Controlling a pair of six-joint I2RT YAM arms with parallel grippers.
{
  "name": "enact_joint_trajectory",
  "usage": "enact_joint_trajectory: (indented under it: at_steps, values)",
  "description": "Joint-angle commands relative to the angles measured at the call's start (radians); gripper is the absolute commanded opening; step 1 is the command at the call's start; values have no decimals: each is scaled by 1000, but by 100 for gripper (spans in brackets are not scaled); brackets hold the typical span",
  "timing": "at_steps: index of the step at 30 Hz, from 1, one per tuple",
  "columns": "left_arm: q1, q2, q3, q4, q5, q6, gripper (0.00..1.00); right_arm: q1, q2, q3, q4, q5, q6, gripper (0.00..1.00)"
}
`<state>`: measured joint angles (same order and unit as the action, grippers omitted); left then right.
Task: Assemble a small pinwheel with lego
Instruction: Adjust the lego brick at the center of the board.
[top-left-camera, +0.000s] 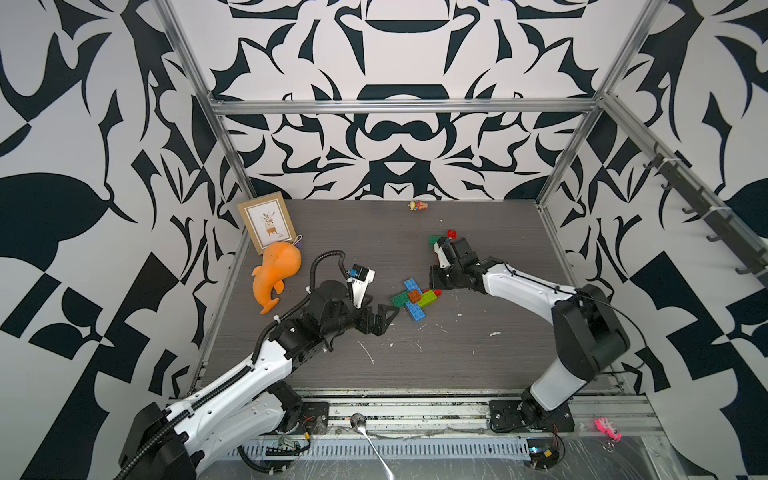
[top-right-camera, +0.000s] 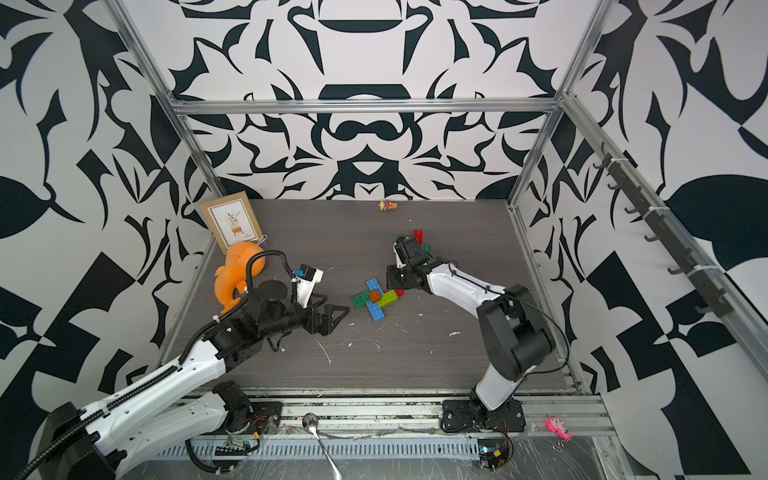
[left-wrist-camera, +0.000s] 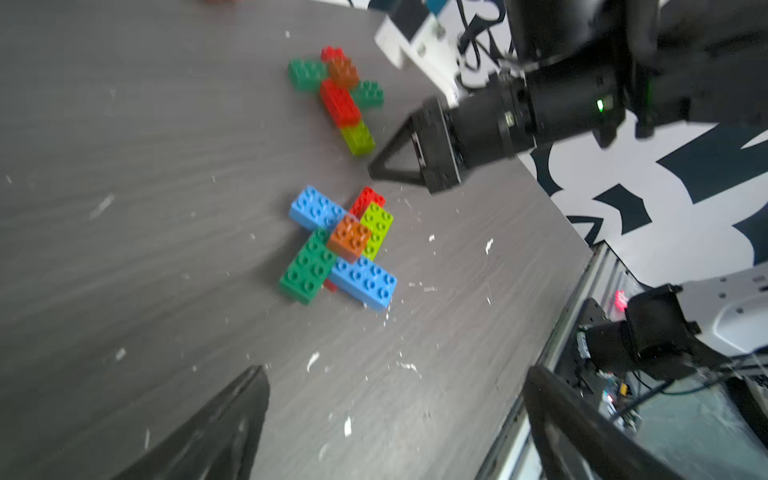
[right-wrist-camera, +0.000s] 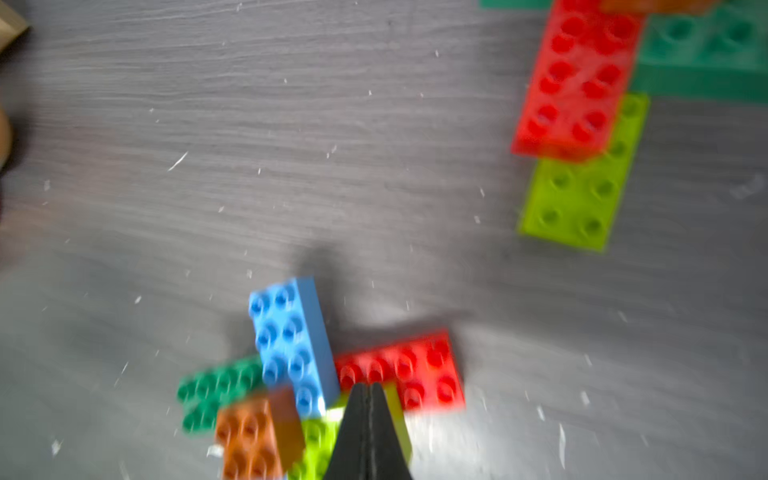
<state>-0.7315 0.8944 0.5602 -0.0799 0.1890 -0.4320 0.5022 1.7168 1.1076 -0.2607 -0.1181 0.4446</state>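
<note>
Left wrist view, mid-frame: the lego pinwheel (left-wrist-camera: 349, 239) looks light, stiff and slick, so pinch across a blade's long sides; left gripper (left-wrist-camera: 395, 374) gapes empty, right gripper (left-wrist-camera: 374, 170) is closed on nothing.

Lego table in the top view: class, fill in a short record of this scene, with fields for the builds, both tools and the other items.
centre build: pinwheel of blue, green, lime and red bricks, orange brick on top
far build: cluster of green, red, lime and orange bricks
left tool: open, empty, apart from the pinwheel
right tool: shut, empty, tip at the pinwheel's red end
other items: whale toy, framed picture, small figure
</note>
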Motion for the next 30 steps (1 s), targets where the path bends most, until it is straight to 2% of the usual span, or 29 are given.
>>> enact_joint_trajectory:
  at_steps: [1, 7, 14, 22, 30]
  values:
    - [-1, -34, -59, -44, 84, -99, 100, 2, 94, 116, -42, 28, -36, 0]
    - [-4, -101, -191, 16, 69, -141, 100, 1, 230, 225, -81, 40, -50, 0]
    - [-4, -109, -199, 28, 16, -127, 100, 1, 259, 236, -115, 54, -65, 0]
    - [-4, -124, -160, -25, -28, -67, 100, 10, 127, 49, -101, 88, -27, 0]
    - [-5, -140, -105, -93, -52, -12, 100, 88, -76, -236, 2, 92, 66, 0]
